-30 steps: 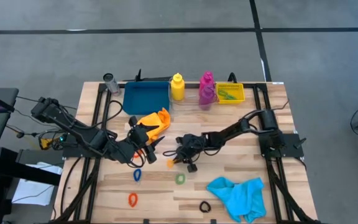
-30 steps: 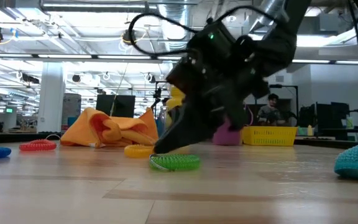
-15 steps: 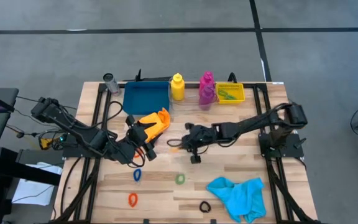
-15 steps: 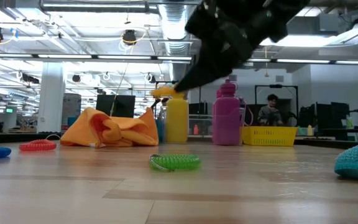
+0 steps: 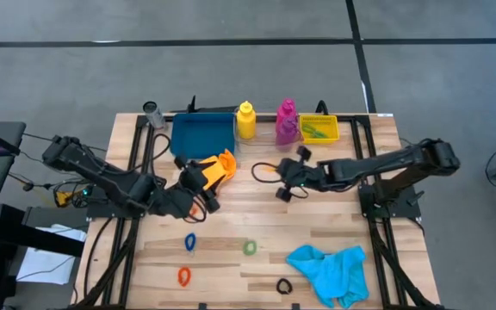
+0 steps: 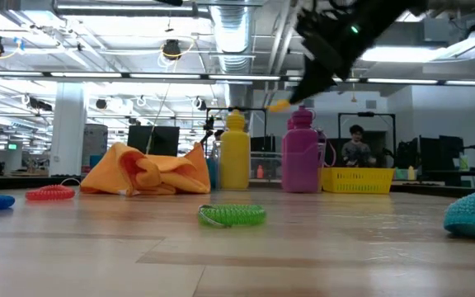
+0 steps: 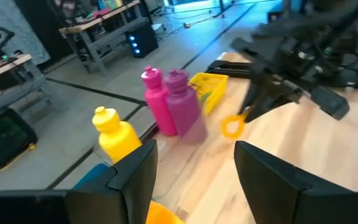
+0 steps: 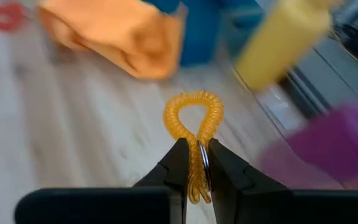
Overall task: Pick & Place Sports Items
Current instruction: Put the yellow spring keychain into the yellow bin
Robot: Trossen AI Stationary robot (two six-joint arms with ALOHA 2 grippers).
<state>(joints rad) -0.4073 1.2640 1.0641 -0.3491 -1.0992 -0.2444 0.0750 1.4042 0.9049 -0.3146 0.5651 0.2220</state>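
High view: right gripper (image 5: 288,179) mid-worktop (image 5: 334,232), near the bottles; left gripper (image 5: 198,182), fingers apart, beside orange cloth (image 5: 218,164).
Low view: yellow ring (image 6: 279,106) carried aloft.
Right wrist view: fingers clamped on ring's tail, loop pointing forward.
Left wrist view: yellow bin (image 7: 207,87) lies just past ring.

A yellow ring (image 6: 279,106) was held aloft by the right gripper (image 6: 291,100) in front of the yellow bottle (image 6: 235,152) and magenta bottle (image 6: 301,151).
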